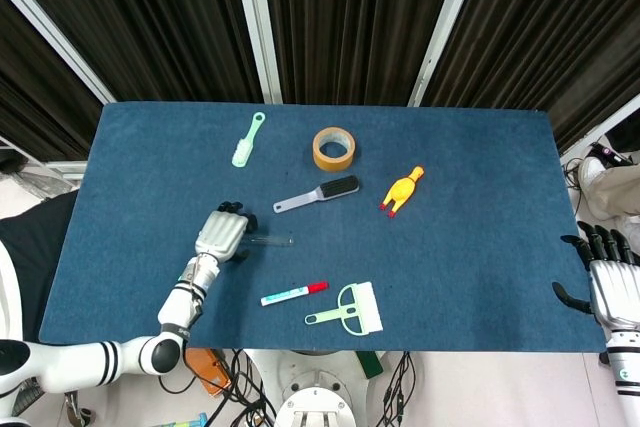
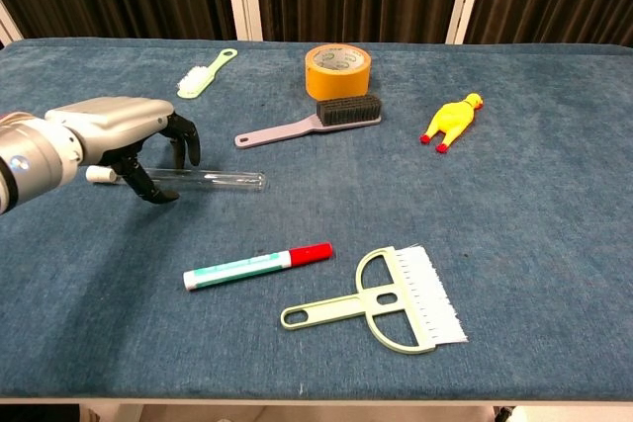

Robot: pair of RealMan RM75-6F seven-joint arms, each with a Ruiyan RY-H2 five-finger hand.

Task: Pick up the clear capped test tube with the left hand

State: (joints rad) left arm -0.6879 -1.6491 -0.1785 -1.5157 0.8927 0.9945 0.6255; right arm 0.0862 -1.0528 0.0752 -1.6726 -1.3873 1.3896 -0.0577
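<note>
The left hand (image 2: 119, 130) hangs low over the clear capped test tube (image 2: 213, 180) at the left middle of the chest view, palm down, dark fingers (image 2: 186, 135) curled downward on the far side of the tube and the thumb reaching down on the near side. The fingers straddle the tube but stay apart; whether any tip touches the glass I cannot tell. The tube lies flat on the blue table (image 2: 514, 244), its pale cap poking out to the left under the hand and its rounded end pointing right.

From the head view the same hand (image 1: 221, 235) covers the tube's capped end, left of centre, with only the clear end (image 1: 275, 241) showing.

Lower centre lies a marker with a red cap (image 2: 257, 265), and just right of it a pale green squeegee brush (image 2: 396, 300). Toward the top of the frame sit a roll of orange-brown tape (image 2: 337, 69), a grey hairbrush (image 2: 312, 121) close in front of it, a light green brush (image 2: 206, 73) at upper left and a yellow rubber chicken (image 2: 451, 121) at the right.

The right hand (image 1: 610, 282) shows at the lower right edge of the head view, off the table's edge, fingers spread and holding nothing.
</note>
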